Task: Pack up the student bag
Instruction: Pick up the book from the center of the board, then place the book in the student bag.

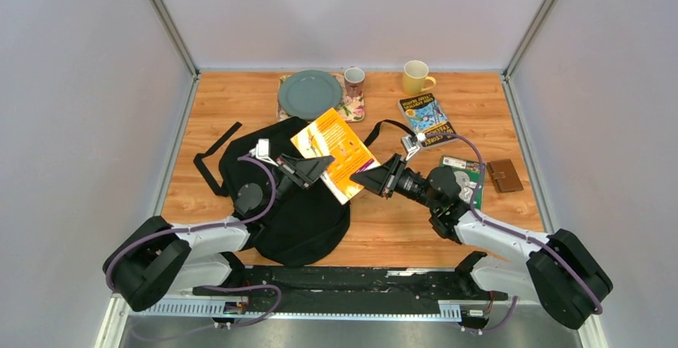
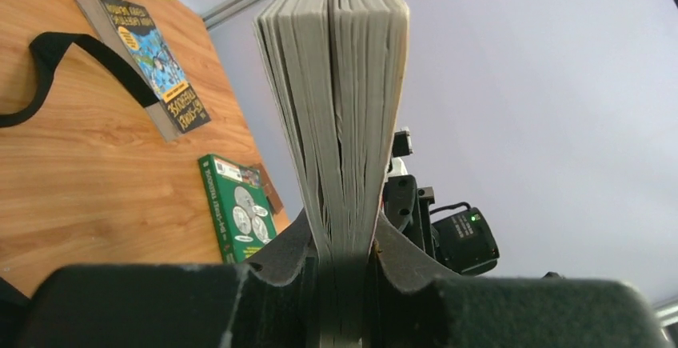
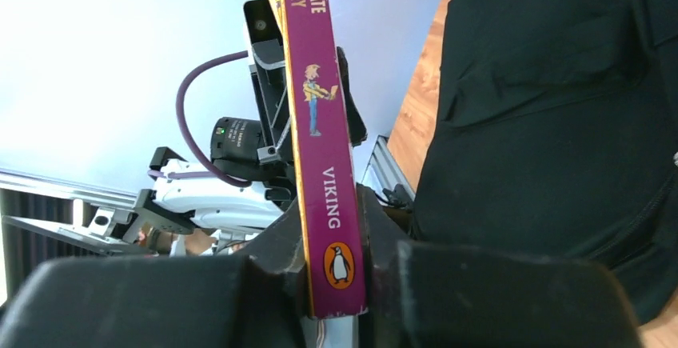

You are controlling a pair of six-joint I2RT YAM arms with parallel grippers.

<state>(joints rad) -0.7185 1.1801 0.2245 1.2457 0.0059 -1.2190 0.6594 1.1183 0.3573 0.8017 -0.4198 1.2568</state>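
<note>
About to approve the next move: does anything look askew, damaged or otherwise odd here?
The orange book is clamped from both sides at once. The left gripper holds the page edge and the right gripper the spine, with the book tilted above the student bag. Its pages fan apart above the left grip. Nothing looks spilled or damaged.

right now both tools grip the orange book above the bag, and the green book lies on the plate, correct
No. The green book lies on the table beside the wallet, not on the plate; the top view shows it. The left tool and right tool do grip the orange book above the bag.
</note>
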